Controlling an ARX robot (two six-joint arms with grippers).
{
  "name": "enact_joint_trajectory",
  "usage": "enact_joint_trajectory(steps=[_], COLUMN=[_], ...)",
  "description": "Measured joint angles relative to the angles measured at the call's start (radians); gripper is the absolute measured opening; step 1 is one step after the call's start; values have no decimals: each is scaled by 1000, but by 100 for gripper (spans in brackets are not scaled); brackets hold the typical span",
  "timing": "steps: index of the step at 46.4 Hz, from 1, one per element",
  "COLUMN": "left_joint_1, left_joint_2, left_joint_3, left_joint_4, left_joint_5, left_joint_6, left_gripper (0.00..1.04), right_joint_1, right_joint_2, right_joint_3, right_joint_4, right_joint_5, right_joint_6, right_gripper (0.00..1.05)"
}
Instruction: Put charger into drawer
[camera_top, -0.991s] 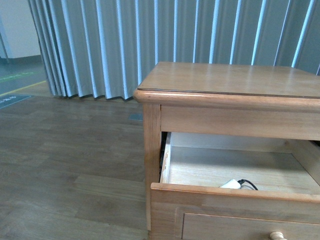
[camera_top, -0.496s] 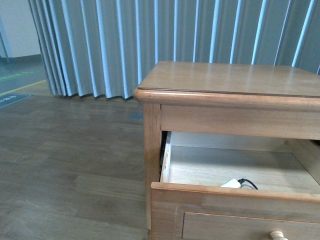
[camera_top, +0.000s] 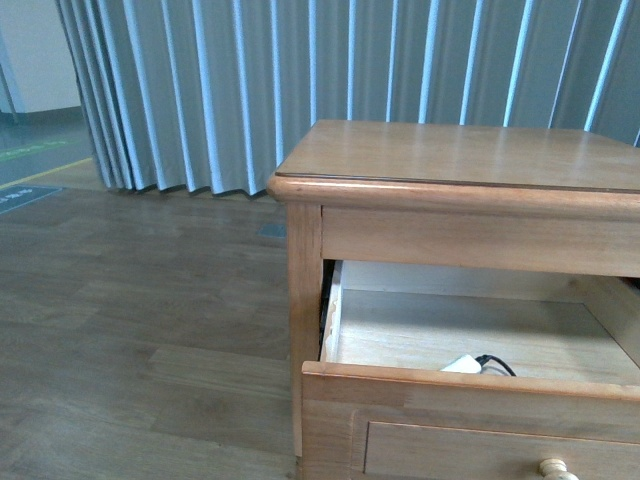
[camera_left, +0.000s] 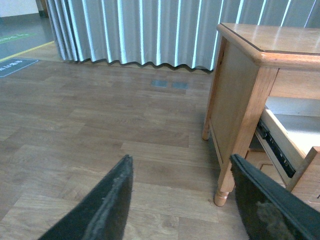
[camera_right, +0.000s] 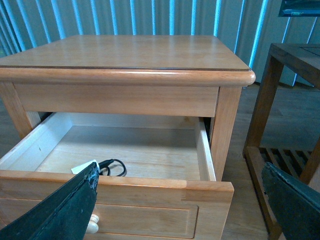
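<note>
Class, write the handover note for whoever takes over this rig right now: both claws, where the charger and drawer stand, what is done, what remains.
Left claw: open, empty, over the floor beside the cabinet.
Right claw: open, empty, facing the drawer.
Charger: lies inside the open drawer near its front wall, black cable looped beside it.
Done: charger is in the drawer; nothing is gripped.
Left: probably only pushing the drawer shut, if that is wanted.

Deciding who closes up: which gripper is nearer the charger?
Right. The right gripper faces the open drawer holding the charger; the left gripper is beside the cabinet, over floor.
</note>
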Motion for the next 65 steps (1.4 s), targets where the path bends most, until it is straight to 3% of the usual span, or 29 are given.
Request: enact_joint_trajectory(steps=[8, 10, 14, 19, 26, 44, 65], left_joint_1=[0, 0, 0, 0, 0, 0, 0], left_joint_2=[0, 0, 0, 0, 0, 0, 0], left_joint_3=[0, 0, 0, 0, 0, 0, 0], left_joint_4=[0, 0, 0, 0, 0, 0, 0], left_joint_5=[0, 0, 0, 0, 0, 0, 0], left_joint_6=[0, 1, 2, 2, 2, 3, 3], left_gripper=[94, 100, 98, 99, 99, 99, 99], right_joint_1=[0, -13, -11, 48, 127, 216, 288], right_joint_2=[0, 15, 66, 205, 505, 1061, 1356], right_joint_3=[0, -8, -12, -2, 37, 142, 270], right_joint_4=[0, 35, 82, 92, 218, 452, 561], right_joint_5=[0, -66, -169, -117, -39, 66, 138], right_joint_6=[0, -26, -131, -230, -291, -311, -266], right_gripper=[96, 96, 96, 96, 96, 96, 96])
